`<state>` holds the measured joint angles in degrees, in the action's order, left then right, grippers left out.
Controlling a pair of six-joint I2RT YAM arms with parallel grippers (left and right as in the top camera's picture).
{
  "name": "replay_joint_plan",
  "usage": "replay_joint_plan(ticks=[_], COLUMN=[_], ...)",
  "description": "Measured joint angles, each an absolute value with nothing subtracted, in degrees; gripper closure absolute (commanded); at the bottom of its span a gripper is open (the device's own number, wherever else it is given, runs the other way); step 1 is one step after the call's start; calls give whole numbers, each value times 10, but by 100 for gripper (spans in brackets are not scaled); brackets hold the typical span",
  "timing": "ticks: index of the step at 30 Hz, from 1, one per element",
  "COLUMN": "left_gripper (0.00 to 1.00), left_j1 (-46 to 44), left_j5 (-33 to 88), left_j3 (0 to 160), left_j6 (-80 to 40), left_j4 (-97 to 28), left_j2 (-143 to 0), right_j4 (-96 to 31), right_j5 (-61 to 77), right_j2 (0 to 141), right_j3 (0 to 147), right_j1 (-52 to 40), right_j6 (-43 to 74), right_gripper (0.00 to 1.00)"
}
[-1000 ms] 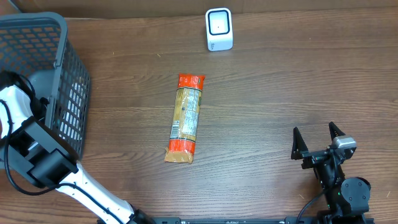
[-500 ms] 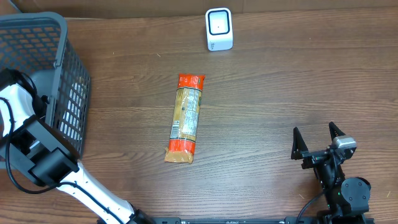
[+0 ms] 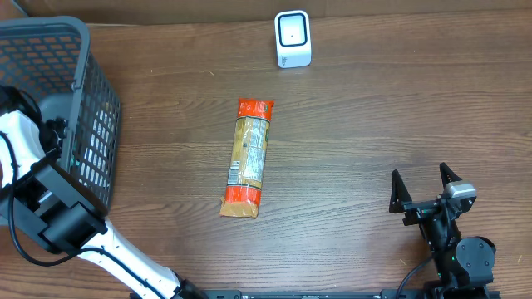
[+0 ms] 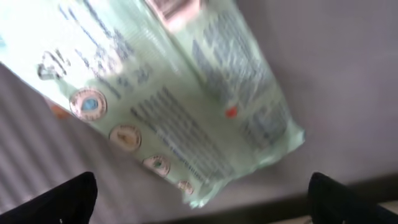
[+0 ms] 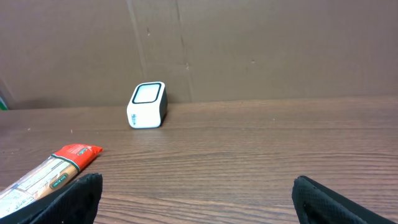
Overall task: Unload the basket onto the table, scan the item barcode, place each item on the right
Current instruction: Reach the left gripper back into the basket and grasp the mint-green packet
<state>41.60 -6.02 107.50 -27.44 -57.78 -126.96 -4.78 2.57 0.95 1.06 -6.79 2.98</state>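
A pale green printed packet [image 4: 174, 81] lies on the grey basket floor, filling the left wrist view. My left gripper [image 4: 200, 190] hangs open just over its near end, holding nothing, with its black fingertips [image 4: 78, 190] wide apart. My left arm [image 3: 29, 137] reaches into the basket [image 3: 50, 37], which hides the gripper from overhead. A long orange-ended packet [image 3: 249, 158] [image 5: 50, 171] lies flat mid-table. The white scanner [image 3: 293, 39] [image 5: 147, 104] stands at the far edge. My right gripper [image 3: 420, 174] [image 5: 198, 183] rests open near the front right, well away from both.
The dark mesh basket takes up the far left of the wooden table [image 3: 374, 108]. A brown cardboard wall [image 5: 249, 43] rises behind the scanner. Bare wood lies between the orange-ended packet and my right gripper.
My left arm has shifted slightly inside the basket. The orange-ended packet, the scanner and my right arm have not moved.
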Motion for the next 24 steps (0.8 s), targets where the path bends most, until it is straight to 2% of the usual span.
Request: replay_joint_plan(ticks=[6,11,13,16,18,19,24], left_gripper=[0,12,25,53,90,96,96], left_j1=[416,413,412,412,412,412,412], left_j5=[-67,-69,-69,-71,-71,-71,-74], left_j3=[1073,1072,1072,1069,1068,1068,1070], left_j6=[-312,-324,-329,-327,-323,-317,-284], left_j4=[-531,-522,-522,-522,-521,-521,-530], left_j2=[-1270,-1277,-1287,-1299,-1302,-1302,-1294], right_j4=[-48,-48,-48,-48,-48,-48,-48], right_j5=[26,26,26,25,26,26,26], right_j2=[10,10,10,10,10,10,10], right_j3=[11,11,11,11,11,11,11], right_j1=[-68,-68,-68,-68,-68,-68,-68], right_j6=[30,30,30,30,30,30,30], right_gripper=[0,0,0,0,0,0,0])
